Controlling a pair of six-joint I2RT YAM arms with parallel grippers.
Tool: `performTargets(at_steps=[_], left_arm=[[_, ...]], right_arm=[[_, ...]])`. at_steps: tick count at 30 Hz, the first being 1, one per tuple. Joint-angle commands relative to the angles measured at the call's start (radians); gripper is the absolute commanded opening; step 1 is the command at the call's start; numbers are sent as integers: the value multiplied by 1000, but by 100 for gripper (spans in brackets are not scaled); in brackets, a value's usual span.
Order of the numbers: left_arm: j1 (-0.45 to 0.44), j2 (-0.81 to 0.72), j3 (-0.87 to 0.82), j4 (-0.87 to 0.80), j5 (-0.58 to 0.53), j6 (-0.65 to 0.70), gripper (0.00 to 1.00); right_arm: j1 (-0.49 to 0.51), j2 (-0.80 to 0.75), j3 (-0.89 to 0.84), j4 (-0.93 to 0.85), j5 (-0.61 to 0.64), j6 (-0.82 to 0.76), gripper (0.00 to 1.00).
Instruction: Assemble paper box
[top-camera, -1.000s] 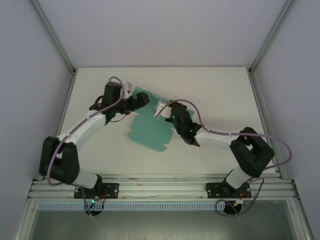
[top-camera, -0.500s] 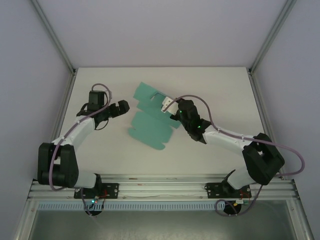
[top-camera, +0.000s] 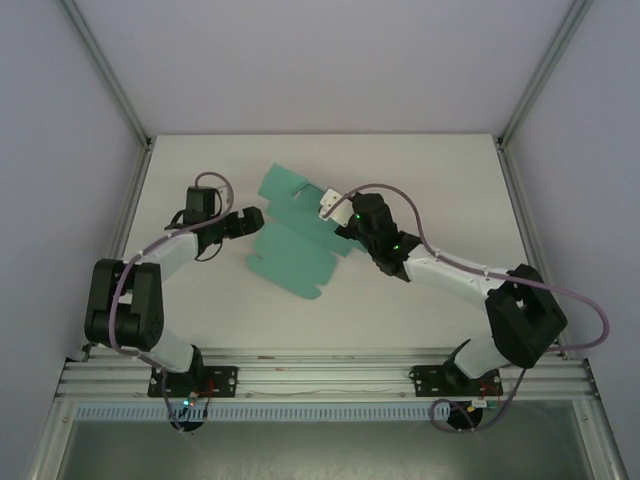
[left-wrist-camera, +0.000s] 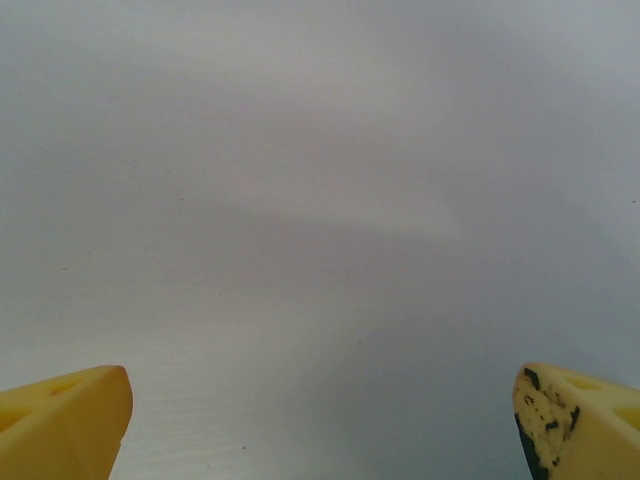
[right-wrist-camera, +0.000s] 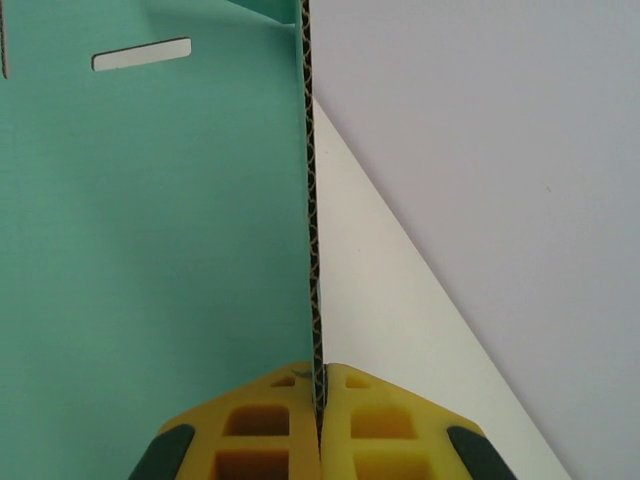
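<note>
While right jaws clench the paper box (top-camera: 293, 256), released left jaws have retreated.

Left claw (top-camera: 252, 220) now off paper box (top-camera: 290, 255), drawn back leftward; right claw (top-camera: 329, 204) shifted box slightly left.
</note>
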Motion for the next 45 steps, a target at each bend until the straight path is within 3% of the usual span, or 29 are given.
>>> performTargets(at_steps=[1, 4, 7, 12, 20, 23, 35, 41, 45], left_arm=[[-6, 16, 26, 86, 60, 12, 97], [-6, 10, 19, 125, 73, 13, 95], [-5, -6, 19, 92, -40, 21, 95], [52, 10, 38, 68, -65, 3, 96], [64, 67, 56, 189, 304, 7, 93], [59, 57, 20, 212, 380, 34, 94], [16, 2, -102, 462, 572, -44, 87], [-41, -19, -112, 459, 579, -23, 85], [-47, -8, -108, 445, 543, -28, 79]], right_arm=[[-4, 22, 38, -15, -24, 26, 0], [-3, 24, 43, -12, -22, 25, 0], [-3, 12, 48, -13, -24, 34, 0], [-4, -5, 58, -71, -30, 20, 0], [-3, 22, 61, -30, -15, 30, 0], [-3, 32, 71, -19, -15, 42, 0], [4, 63, 75, 50, 62, 140, 0], [22, 92, 80, 60, 169, 143, 0], [28, 68, 65, 64, 118, 162, 0]])
